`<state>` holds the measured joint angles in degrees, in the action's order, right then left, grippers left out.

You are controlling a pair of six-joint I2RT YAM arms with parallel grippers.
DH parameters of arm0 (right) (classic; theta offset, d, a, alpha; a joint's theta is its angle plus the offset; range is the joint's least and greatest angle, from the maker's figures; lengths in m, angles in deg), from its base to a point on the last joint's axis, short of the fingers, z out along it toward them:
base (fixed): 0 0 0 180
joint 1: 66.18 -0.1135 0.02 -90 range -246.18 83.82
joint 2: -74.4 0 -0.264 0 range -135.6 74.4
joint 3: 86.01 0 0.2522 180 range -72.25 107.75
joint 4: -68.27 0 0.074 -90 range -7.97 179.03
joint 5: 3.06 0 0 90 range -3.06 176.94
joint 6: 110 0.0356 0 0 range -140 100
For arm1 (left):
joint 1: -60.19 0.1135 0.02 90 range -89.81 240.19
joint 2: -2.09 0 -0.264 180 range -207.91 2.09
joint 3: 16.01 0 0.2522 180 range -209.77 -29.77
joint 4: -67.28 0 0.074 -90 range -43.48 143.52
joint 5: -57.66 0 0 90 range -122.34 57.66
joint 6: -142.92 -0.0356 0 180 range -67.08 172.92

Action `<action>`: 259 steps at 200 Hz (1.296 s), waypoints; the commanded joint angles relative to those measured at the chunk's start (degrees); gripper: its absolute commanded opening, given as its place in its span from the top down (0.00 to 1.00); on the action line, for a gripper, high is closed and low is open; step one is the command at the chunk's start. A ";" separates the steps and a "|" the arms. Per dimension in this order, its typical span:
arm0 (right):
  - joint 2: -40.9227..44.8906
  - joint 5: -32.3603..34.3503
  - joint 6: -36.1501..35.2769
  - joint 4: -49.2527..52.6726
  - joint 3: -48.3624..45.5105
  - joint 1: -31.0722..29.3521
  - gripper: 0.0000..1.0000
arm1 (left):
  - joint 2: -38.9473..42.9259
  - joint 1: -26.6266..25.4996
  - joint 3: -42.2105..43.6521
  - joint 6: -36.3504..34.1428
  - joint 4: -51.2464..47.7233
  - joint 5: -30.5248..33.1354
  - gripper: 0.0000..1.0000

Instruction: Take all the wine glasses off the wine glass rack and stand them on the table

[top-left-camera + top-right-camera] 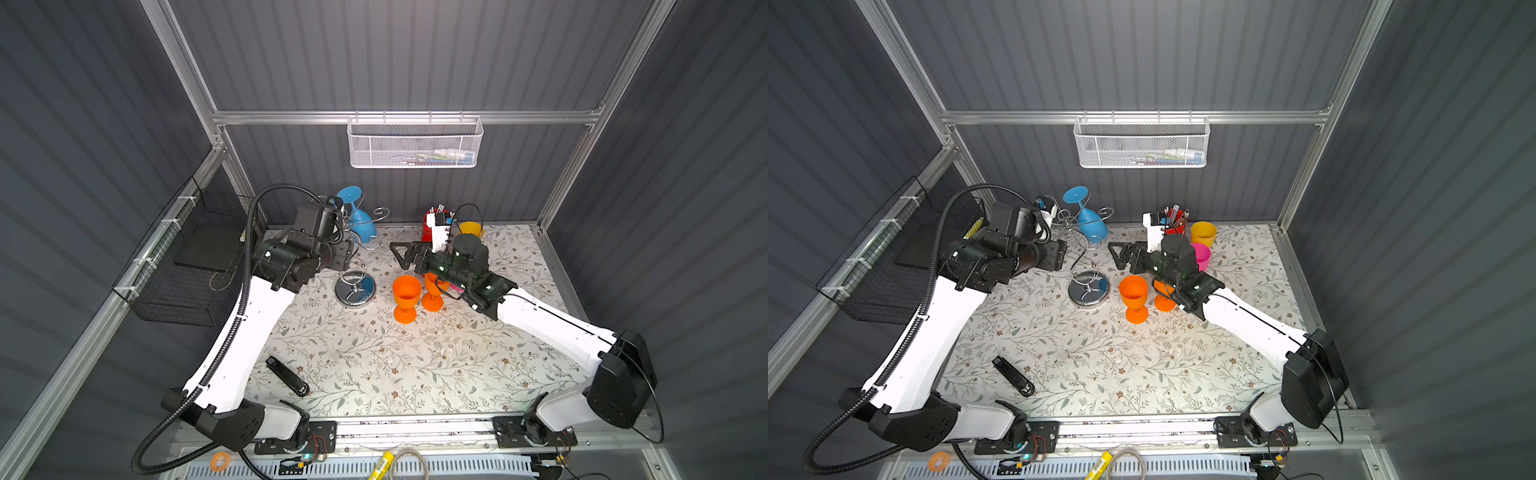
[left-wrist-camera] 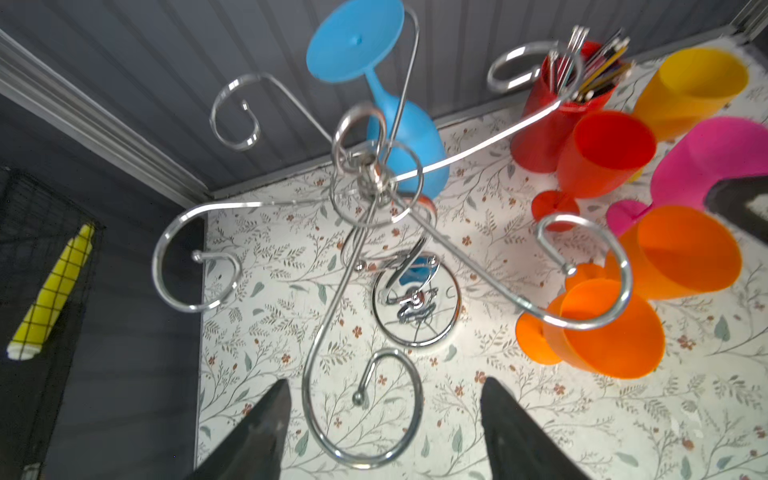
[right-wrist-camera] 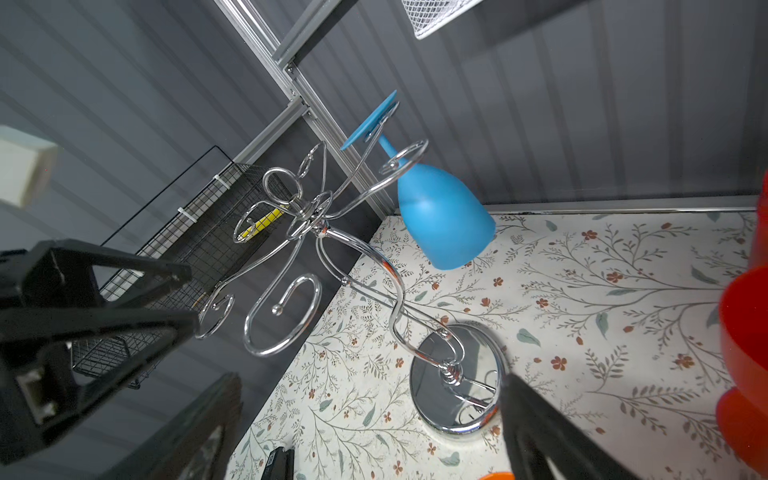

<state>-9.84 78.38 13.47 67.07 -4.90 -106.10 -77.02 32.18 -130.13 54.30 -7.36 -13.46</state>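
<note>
- Chrome wire rack: twisted stem, curled scroll arms, round mirror-bright base on the flowered cloth. Any writing legible?
- None readable. The black bar-shaped object, back near the left arm's mount, carries a pale label that is too small to make out. The contents of the white mesh basket are blurred.
- Where is the wine glass?
- Blue, matte plastic, hanging bowl-down. Its foot is caught in a scroll on the far side of the rack from the left gripper. Not off yet.
- Left gripper state?
- Fingers spread wide, pinching nothing. The nearest scroll shows between them in the wrist view. Contact: cannot tell.
- Right gripper?
- Also spread wide and empty. The stem and base lie just ahead of its tips, not touching. Two orange goblets stand beside its wrist. The arm hides part of one goblet and part of a pink one behind it.
</note>
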 commanded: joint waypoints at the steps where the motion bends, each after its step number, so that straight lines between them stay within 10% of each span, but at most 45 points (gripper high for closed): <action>1: 2.70 0.53 0.20 -0.07 -1.22 -0.10 0.03 | 0.89 0.33 3.76 1.44 -3.38 2.21 0.26; 77: 6.93 0.74 -0.76 -0.94 -4.84 -0.19 0.03 | 0.83 0.57 5.13 1.07 -0.99 15.15 0.27; 259: 12.80 1.80 -3.51 -0.68 -9.61 -0.17 0.02 | -7.85 17.78 -3.42 -1.64 7.68 4.75 0.26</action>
<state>2.18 79.52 10.81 66.98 -14.08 -106.10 -83.25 48.57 -130.32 53.52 -2.23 -6.54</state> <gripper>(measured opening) 0.981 0.741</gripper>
